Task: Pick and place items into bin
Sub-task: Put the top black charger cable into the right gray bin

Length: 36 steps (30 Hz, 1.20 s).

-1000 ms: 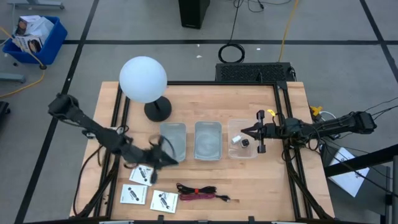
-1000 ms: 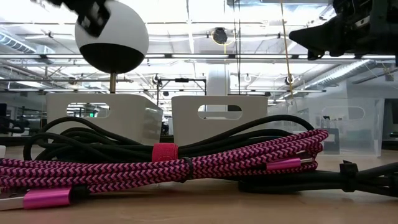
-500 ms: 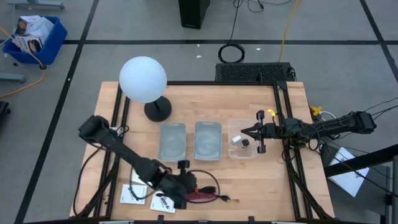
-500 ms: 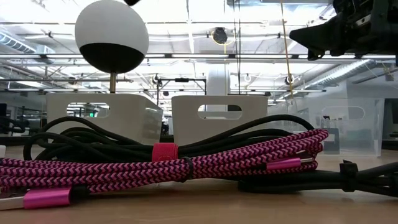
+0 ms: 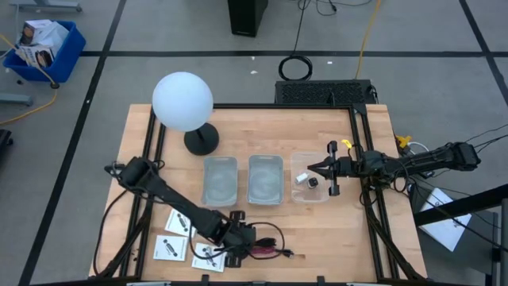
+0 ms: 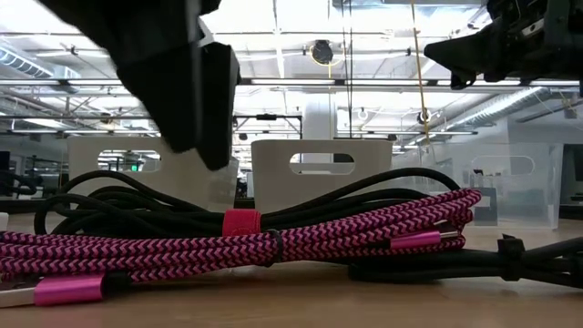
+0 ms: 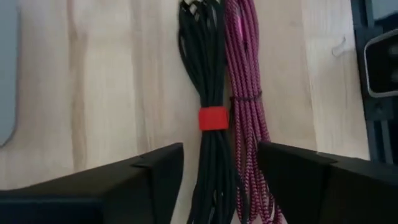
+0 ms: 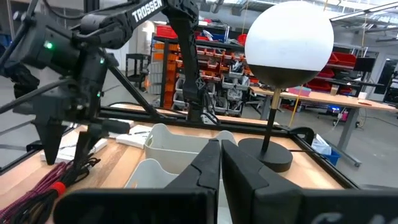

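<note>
left end effector [image 7: 221,180] spread over cable bundle [image 7: 221,93] at bench's six o'clock; off-centre pinch might shed strands.

White globe lamp [image 5: 183,101] on black base, bench [image 5: 262,127] rear left. Blue crate [image 5: 44,49] on floor, far left. Black cable coil [image 5: 295,67] behind bench.
</note>
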Each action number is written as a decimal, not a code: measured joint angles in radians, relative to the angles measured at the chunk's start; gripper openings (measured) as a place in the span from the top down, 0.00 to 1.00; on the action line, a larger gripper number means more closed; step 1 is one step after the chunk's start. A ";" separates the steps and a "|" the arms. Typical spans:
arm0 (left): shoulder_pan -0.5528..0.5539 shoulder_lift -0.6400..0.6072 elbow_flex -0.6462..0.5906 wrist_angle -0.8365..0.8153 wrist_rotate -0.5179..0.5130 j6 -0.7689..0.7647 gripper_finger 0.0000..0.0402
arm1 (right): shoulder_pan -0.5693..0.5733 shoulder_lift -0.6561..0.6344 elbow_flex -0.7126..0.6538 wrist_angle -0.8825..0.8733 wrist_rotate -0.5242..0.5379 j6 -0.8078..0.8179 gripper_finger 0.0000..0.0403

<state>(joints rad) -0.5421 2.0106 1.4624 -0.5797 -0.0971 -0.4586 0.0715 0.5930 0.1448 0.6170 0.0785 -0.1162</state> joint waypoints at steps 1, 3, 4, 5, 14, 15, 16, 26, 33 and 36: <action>-0.002 0.004 0.000 -0.001 -0.006 0.009 0.45 | 0.000 0.000 0.000 0.000 0.000 0.000 0.98; -0.003 0.007 0.000 0.000 -0.021 0.020 0.43 | 0.000 0.000 0.000 0.002 0.000 0.000 0.98; -0.001 0.009 0.000 0.009 -0.026 0.020 0.42 | 0.000 0.000 0.000 0.004 0.000 0.000 0.98; 0.001 0.011 0.000 0.014 -0.028 0.021 0.42 | 0.000 0.000 0.000 0.004 0.000 0.000 0.98; 0.018 0.090 0.000 0.058 -0.018 0.035 0.42 | 0.000 0.003 0.000 0.001 0.002 -0.003 0.98; 0.024 0.099 0.000 0.056 -0.013 0.035 0.42 | 0.000 0.003 0.000 0.002 0.002 -0.003 0.98; 0.028 0.107 0.000 0.059 -0.006 0.036 0.42 | 0.000 0.003 0.000 0.001 0.002 -0.004 0.97; 0.041 0.120 0.003 0.066 0.022 0.109 0.54 | 0.000 0.003 0.000 0.000 0.003 -0.012 0.97; 0.056 0.119 0.002 0.073 0.063 0.114 0.89 | 0.000 0.004 0.000 0.000 0.003 -0.017 0.97; 0.057 0.113 0.001 0.072 0.057 0.125 0.89 | 0.000 0.003 0.000 0.000 0.003 -0.014 0.98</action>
<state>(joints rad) -0.4854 2.1240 1.4630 -0.5081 -0.0399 -0.3340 0.0715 0.5964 0.1451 0.6174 0.0818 -0.1304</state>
